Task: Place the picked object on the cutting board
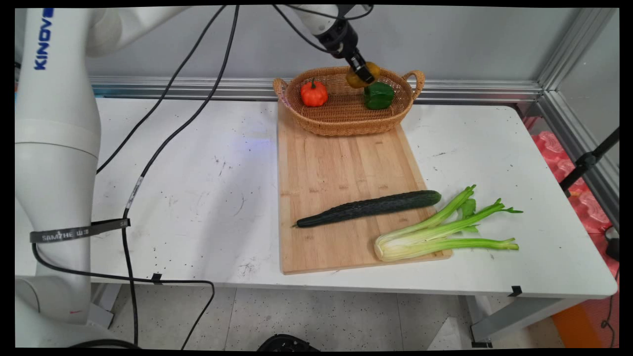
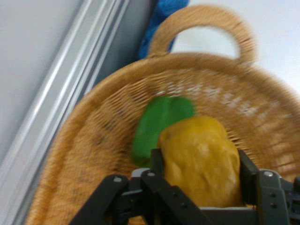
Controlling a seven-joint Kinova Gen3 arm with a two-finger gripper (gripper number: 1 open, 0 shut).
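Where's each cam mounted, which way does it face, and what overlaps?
Main view: fixed above the table's near side, looking down across it to the wall; shows the white arm.
Hand view: on the hand, looking along the gripper into the basket.
Shared: basket, yellow pepper in the gripper, green pepper.

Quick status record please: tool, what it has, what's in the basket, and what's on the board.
tool: shut on yellow pepper, over the basket's rear right part
basket: on the board's far end, holds red pepper at left, green pepper at right
cutting board: cucumber lying across it
celery: root end on board's near right corner, leaves out on the table
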